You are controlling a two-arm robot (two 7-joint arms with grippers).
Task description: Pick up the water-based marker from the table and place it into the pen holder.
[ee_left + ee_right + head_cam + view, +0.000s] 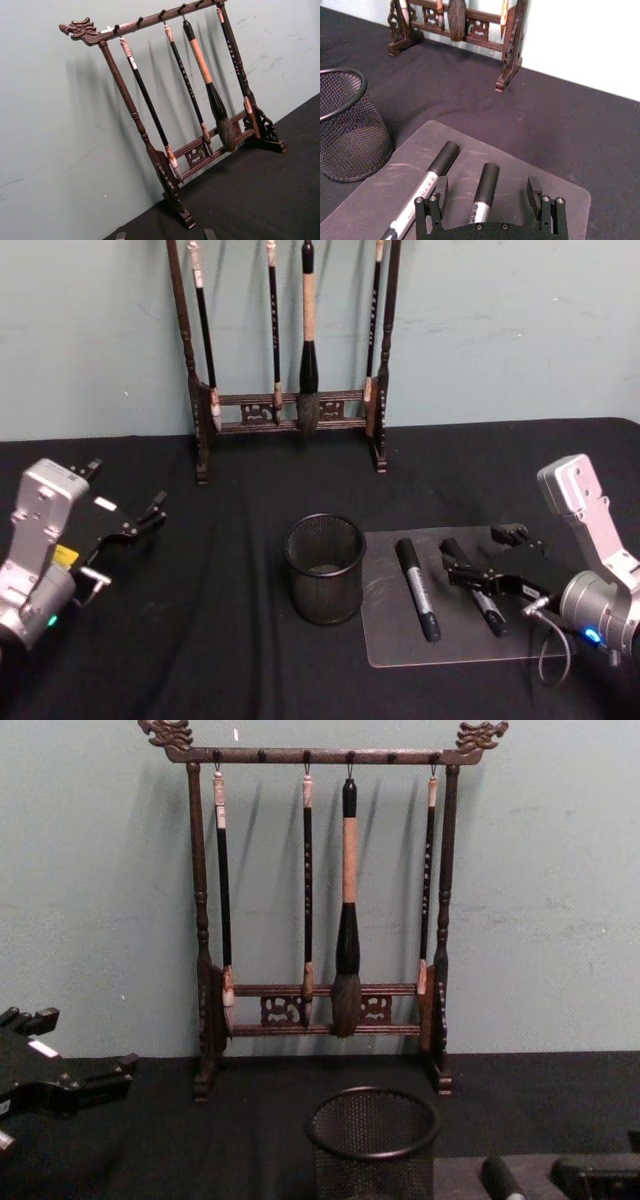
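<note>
Right pincer [487,192] is down at the clear mat [400,645], fingers spread apart either side of the right-hand marker [489,612], not clamped on it. Second marker [418,590] lies just left. The mesh pen holder [323,592] stands left of the mat on the black surface [200,640]. Left pincer [128,486] hangs far left, fingers apart too.

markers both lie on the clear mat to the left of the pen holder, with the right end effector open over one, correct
No: the head view shows the clear mat to the right of the pen holder, not the left. Both markers lie on it, and the right end effector is open over the outer marker, beside the inner marker.
</note>
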